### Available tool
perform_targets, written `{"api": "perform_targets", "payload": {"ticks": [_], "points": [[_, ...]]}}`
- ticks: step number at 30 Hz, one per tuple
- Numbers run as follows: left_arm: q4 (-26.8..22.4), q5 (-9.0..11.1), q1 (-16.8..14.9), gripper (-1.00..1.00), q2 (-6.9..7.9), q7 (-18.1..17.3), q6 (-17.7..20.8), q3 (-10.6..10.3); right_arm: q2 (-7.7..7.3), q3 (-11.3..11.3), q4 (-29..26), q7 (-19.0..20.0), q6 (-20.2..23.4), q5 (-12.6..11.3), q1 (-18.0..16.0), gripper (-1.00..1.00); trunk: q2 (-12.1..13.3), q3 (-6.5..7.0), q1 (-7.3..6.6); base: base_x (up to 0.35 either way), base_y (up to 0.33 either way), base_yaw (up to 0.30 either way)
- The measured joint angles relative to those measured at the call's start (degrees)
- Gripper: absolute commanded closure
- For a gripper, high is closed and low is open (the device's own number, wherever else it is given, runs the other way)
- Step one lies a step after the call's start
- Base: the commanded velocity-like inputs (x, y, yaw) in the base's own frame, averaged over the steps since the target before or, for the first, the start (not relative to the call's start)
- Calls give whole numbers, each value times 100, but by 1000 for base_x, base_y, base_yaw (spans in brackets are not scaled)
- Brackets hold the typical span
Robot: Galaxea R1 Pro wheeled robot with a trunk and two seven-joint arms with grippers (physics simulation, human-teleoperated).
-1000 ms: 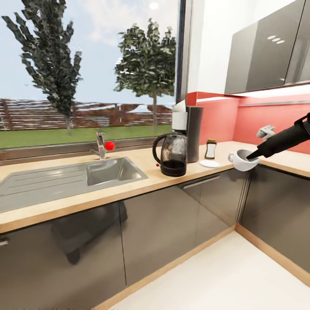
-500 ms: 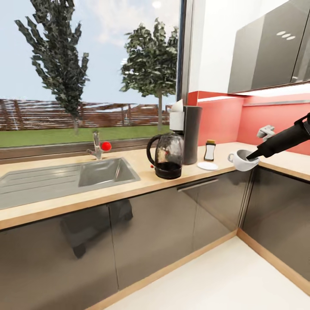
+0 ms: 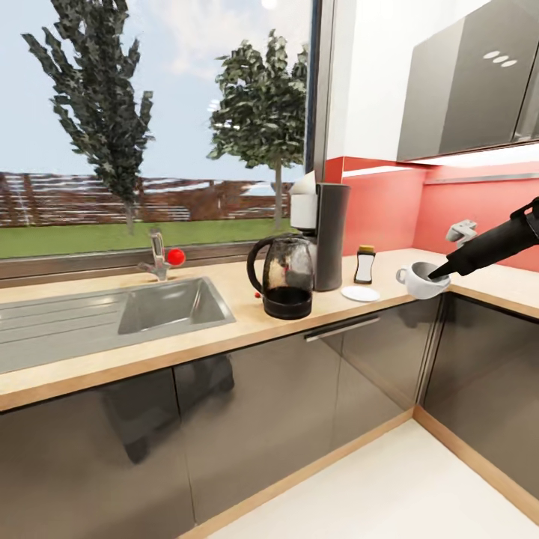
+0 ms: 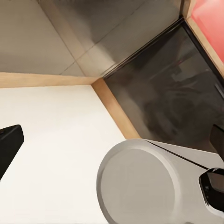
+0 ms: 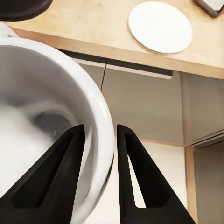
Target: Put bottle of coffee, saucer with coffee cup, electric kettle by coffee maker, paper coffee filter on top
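Coffee cup (image 3: 421,280): your right gripper (image 5: 97,161) holds it by the rim, one black finger inside the bowl and one outside, pinching the white wall. The cup hangs in the air off the front edge of the kitchen countertop (image 3: 224,329), mouth up, its loop handle pointing toward the saucer. It is smooth, glossy white and rounded.

Saucer (image 3: 360,293): a flat white round plate lying bare on the counter, just in front of the bottle of coffee (image 3: 364,265) and near the coffee maker (image 3: 323,233). In your right wrist view it (image 5: 160,26) sits on the wood-grain slab, apart from the cup.

Coffee maker: stands upright, long axis vertical, a dark grey column with a white upper part.

Electric kettle (image 3: 281,276): upright, just in front of the coffee maker, clear body, dark in the lower part, black loop handle turned toward the sink (image 3: 161,305).

Bottle of coffee: upright, small, dark, yellow-gold cap, just beside the coffee maker.

Countertop: light beige wood grain over glossy dark grey fronts.

Left gripper: you cannot tell its state; its wrist view looks at pale floor and dark cabinet fronts.
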Motion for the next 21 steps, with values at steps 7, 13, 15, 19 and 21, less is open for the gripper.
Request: {"api": "perform_targets", "payload": {"ticks": [7,13,15,19,21], "points": [[1,1,0,-100,0,0,0,0,4,0,61,0,0,-2,1,100,0,0,0,129,-79,0],[1,1,0,-100,0,0,-2,0,5,0,67,0,-4,-5,-1,100,0,0,1,37,-47,0],[1,0,0,-100,0,1,-1,0,5,1,66,0,-6,-8,-2,100,0,0,0,117,-157,0],[0,3,0,-100,0,0,0,0,5,0,65,1,-8,-16,1,100,0,0,0,114,-138,126],[0,3,1,-100,0,0,-2,0,5,0,65,1,-8,-16,2,100,0,0,1,41,-48,241]]}}
